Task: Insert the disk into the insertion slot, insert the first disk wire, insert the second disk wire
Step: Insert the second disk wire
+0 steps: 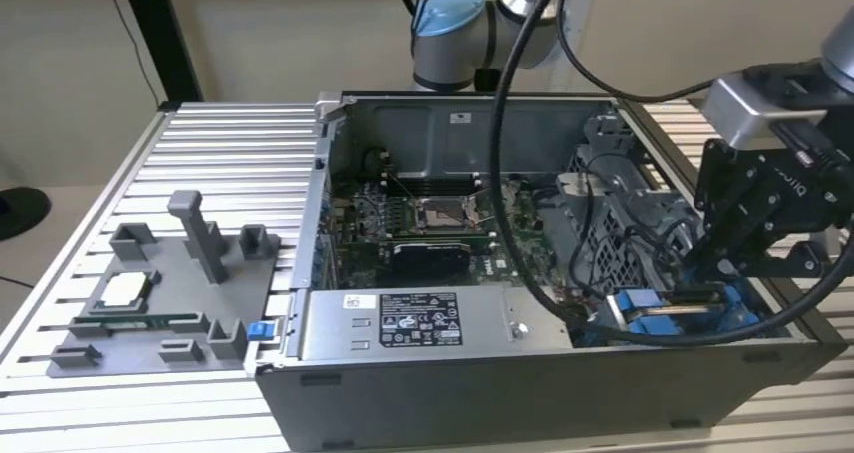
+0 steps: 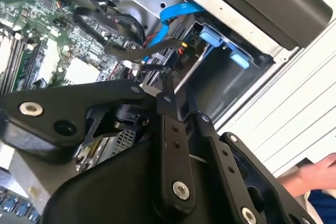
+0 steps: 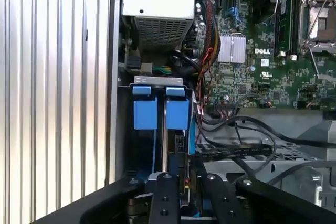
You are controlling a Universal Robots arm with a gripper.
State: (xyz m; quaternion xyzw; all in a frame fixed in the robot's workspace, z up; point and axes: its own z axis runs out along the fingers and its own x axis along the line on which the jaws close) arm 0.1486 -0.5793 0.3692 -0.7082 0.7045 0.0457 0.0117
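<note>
I had the gripper [image 1: 707, 295] low over the insertion slot [image 3: 160, 111] — whether it held anything, I couldn't tell.

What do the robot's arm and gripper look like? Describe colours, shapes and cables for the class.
The arm has silver-grey tubular segments with a light blue cap on a joint, and thick black cables loop down from it. At its wrist sits a grey block carrying a matte black gripper. In both wrist views, the gripper's black linkage bars are flat, joined by silver screws.
</note>
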